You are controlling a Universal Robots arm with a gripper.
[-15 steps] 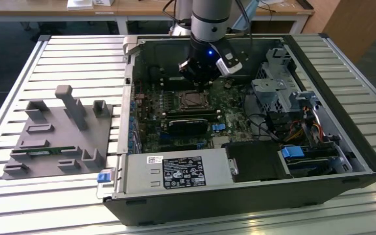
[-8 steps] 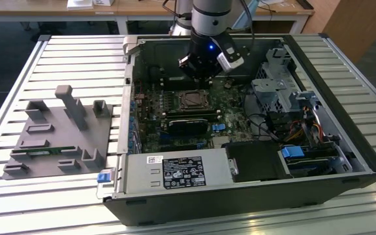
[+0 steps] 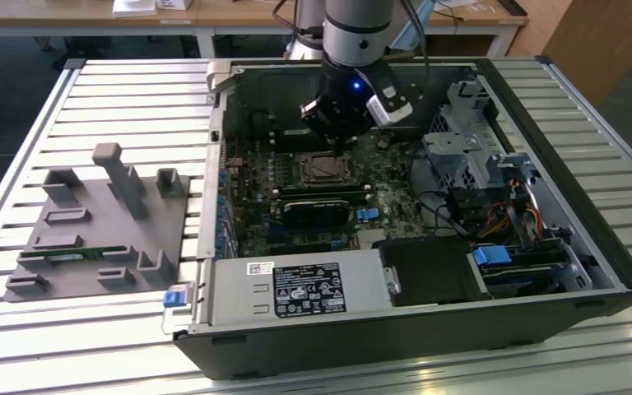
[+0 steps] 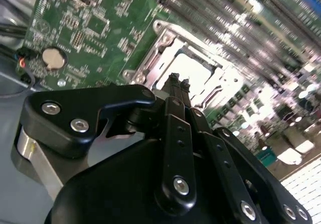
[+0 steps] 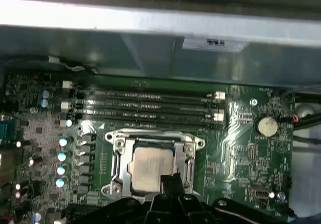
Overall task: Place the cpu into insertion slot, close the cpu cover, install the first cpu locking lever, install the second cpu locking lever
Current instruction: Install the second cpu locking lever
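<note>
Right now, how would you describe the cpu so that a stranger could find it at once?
Look inside the open computer case at the green motherboard. Beside the long black memory slots sits a square silver cover; the cpu lies flat in its window, right under the gripper. It is the one smooth, dull grey metal square among small parts.

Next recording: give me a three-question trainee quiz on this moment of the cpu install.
1. True or false: the flat silver-grey square cpu lies inside the silver-rimmed square insertion slot on the green motherboard.
2. The thin silver metal cpu cover is: A) standing upright, open; B) down around the cpu; C) held in the jaws.
3. How do the jaws of the black gripper stand?
Key: 1 true; 2 B; 3 shut, holding nothing, over the slot.
</note>
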